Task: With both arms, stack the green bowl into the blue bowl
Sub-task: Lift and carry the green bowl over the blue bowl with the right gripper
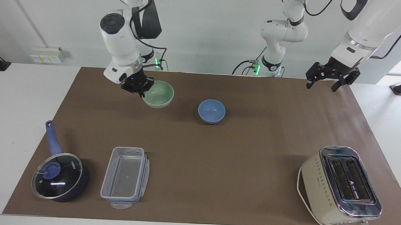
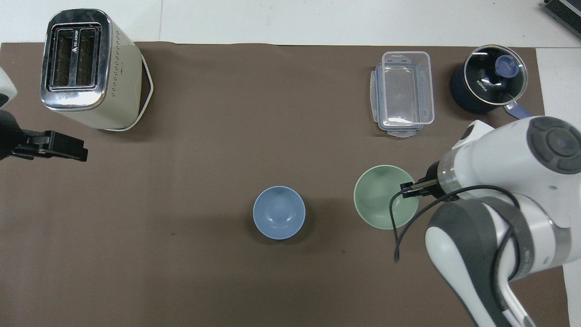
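Green bowl aloft in right end effector (blue bowl alongside)

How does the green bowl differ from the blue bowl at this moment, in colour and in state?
The green bowl is pale mint; the blue bowl is periwinkle. The green bowl is held by its rim in the right pincer, up above the brown mat; the blue bowl stands free on the mat, untouched. Both are small, round, plain, empty, upright and about the same size.

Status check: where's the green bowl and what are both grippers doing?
Right gripper shut on green bowl rim, bowl airborne, short of blue bowl. Left gripper open, waiting above the table's edge. Nothing between the bowls.
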Controlling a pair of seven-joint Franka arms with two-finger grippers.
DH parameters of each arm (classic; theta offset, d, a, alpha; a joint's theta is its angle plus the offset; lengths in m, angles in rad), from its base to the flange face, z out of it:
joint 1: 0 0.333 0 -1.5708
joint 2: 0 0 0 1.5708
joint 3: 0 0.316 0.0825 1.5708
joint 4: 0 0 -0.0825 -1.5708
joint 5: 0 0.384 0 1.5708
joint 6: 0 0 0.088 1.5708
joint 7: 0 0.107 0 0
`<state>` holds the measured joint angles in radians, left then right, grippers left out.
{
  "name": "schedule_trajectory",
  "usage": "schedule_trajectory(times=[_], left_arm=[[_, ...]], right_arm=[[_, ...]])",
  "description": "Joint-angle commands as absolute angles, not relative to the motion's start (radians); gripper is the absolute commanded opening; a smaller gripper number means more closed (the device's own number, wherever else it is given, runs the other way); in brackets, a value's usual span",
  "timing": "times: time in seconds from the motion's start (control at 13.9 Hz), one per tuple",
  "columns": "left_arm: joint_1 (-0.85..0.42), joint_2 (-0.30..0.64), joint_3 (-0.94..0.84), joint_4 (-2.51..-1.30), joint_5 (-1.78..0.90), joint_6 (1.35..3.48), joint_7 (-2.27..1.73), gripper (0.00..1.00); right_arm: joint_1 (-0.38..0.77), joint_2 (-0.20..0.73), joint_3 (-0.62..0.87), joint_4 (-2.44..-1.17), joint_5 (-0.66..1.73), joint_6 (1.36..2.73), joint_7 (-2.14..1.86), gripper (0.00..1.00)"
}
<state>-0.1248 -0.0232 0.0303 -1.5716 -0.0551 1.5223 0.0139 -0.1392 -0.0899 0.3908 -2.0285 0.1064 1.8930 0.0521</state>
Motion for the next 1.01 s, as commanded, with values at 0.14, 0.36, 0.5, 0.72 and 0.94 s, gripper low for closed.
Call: schedule_trajectory(times=[0.14,0.36,0.5,0.72,0.94], left_arm=[[-0.114,-0.055,0.021,-1.603,-0.034,1.493,0.064,1.0],[-0.112,-0.051,0.021,-1.594,-0.02,1.5,0.066,1.0],[-0.112,-0.051,0.021,-1.594,-0.009,1.502,0.066,1.0],[-0.114,-0.051,0.021,-1.595,-0.011,1.505,0.066,1.0],[-0.114,-0.054,0.021,-1.594,-0.014,1.508,0.064,1.0]], right_arm=[[0.035,-0.012,0.42,-2.034,0.132,2.044,0.328,0.0],[0.087,0.038,0.422,-2.04,0.135,2.097,0.376,0.0],[0.126,0.07,0.422,-2.04,0.133,2.14,0.441,0.0],[0.153,0.095,0.422,-2.045,0.135,2.161,0.468,0.0],[0.153,0.104,0.422,-2.042,0.133,2.166,0.474,0.0]])
